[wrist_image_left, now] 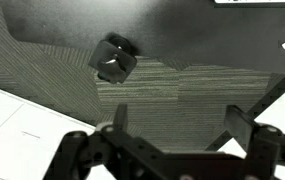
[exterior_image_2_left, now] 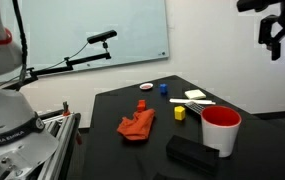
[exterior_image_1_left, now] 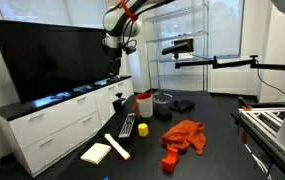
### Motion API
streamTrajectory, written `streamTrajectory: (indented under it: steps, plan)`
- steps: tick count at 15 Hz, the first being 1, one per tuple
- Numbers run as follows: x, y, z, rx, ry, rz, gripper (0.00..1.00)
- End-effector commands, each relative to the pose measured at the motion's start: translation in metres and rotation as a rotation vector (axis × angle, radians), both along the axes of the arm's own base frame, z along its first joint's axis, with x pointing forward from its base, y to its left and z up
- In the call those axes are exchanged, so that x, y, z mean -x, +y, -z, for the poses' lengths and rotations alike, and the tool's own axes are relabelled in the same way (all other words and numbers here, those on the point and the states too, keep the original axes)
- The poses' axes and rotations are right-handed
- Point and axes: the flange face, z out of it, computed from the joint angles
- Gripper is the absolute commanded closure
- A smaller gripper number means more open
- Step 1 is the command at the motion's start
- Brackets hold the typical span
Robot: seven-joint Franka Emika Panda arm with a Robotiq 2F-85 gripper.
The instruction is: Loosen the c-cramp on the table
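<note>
Approach stage: the gripper (wrist_image_left: 177, 128), jaws spread and empty (high above the worktop (exterior_image_1_left: 217, 120)), must next descend to the black c-cramp (exterior_image_1_left: 170, 160).

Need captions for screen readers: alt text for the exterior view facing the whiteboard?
The black robot gripper hangs high at upper right, well clear of the black table. On the table lie a crumpled orange cloth, a red cup with a white inside, a black rectangular box and small coloured blocks. A whiteboard fills the wall behind.
</note>
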Motion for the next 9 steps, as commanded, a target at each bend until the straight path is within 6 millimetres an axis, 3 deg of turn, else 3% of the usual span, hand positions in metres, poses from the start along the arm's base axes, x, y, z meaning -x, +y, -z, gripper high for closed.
streamTrajectory:
  steps: [1, 6, 9]
  plan:
    - [0.035, 0.032, -0.017, 0.005, -0.059, 0.084, 0.0]
    - [0.078, 0.071, -0.014, 0.016, -0.19, 0.186, 0.0]
    - [0.123, 0.091, -0.005, 0.043, -0.192, 0.18, 0.0]
